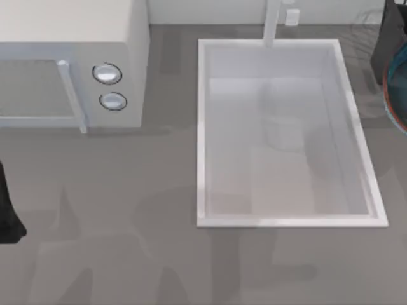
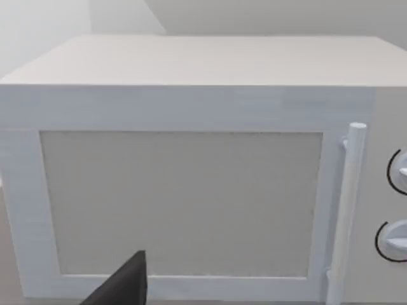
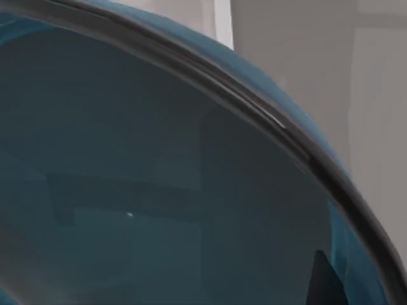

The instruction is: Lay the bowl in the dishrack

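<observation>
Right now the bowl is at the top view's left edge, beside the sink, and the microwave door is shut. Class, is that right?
Not quite. The bowl is at the top view's right edge, beyond the sink; the top view shows it. The microwave door is indeed shut.

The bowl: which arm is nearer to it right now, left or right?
Right. The right arm is at the top view's right edge, right beside the bowl, whose inside looms close in the right wrist view. The left arm sits at the far left edge, across the table.

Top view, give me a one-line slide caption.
Bowl at the table's right edge beside the sink, microwave at upper left, left arm parked at the left edge.
</observation>
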`<move>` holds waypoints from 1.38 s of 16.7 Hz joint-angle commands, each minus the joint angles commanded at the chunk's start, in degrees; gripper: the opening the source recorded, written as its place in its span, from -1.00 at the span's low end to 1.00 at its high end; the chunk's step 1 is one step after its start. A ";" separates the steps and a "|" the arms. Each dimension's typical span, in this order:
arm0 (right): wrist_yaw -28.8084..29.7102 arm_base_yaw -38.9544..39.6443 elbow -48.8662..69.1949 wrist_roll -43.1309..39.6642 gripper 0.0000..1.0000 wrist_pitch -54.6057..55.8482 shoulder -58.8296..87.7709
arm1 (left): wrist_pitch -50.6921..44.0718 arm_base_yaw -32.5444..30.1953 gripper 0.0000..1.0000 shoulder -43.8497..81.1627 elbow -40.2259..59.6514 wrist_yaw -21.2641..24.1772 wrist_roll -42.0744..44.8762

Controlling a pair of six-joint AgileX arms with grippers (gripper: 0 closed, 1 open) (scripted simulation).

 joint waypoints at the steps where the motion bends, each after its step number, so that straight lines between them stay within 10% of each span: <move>1: -1.94 -2.47 -1.06 -0.39 -1.00 4.28 -1.28 | 0.00 0.00 1.00 0.00 0.00 0.00 0.00; 12: -24.51 -30.62 -14.93 -5.57 -1.00 55.88 -18.46 | 0.00 0.00 1.00 0.00 0.00 0.00 0.00; 23: -27.24 -33.80 -16.51 -6.19 -1.00 63.61 -19.56 | 0.00 0.00 1.00 0.00 0.00 0.00 0.00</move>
